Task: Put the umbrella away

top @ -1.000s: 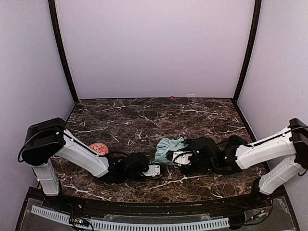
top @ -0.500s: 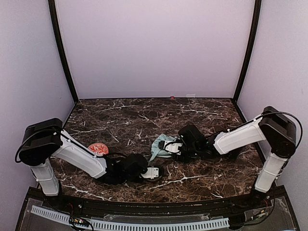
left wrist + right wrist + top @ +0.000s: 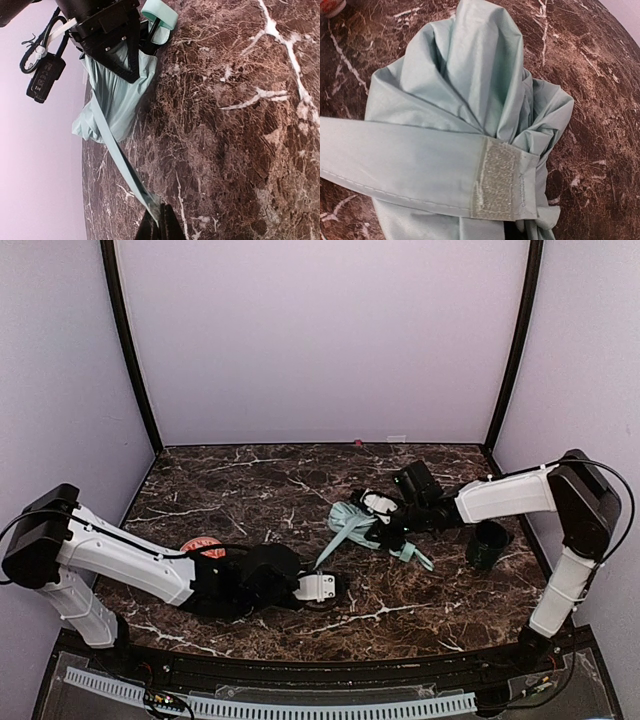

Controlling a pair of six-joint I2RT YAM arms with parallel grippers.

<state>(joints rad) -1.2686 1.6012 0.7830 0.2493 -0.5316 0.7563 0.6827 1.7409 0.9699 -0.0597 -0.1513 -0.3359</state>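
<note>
at the left of the top view a small orange-red round thing (image 3: 205, 545) lies on the dark brown marble table (image 3: 300, 475)

just right of it, low in the middle, the left gripper (image 3: 320, 588) is pinched tight on the end of a thin mint strap (image 3: 120, 160); the left wrist view shows the strap running into its closed tips

the strap runs up and right to the pale mint-green folding umbrella (image 3: 350, 525), a crumpled bundle in the middle of the table

the right gripper (image 3: 385, 530) is on the bundle with its black fingers (image 3: 125, 65) around the bunched cloth; they squeeze it now

up close, the strap has a fuzzy sticky patch (image 3: 495, 182) at its end

a dark green cup (image 3: 487, 543) stands at the right, apart from the umbrella

the umbrella looks light, and its cloth is soft, floppy and likely slippery, so it may slide or puff out

i think it is best to hold the firm middle of the bundle and pull the strap snug around it
</note>
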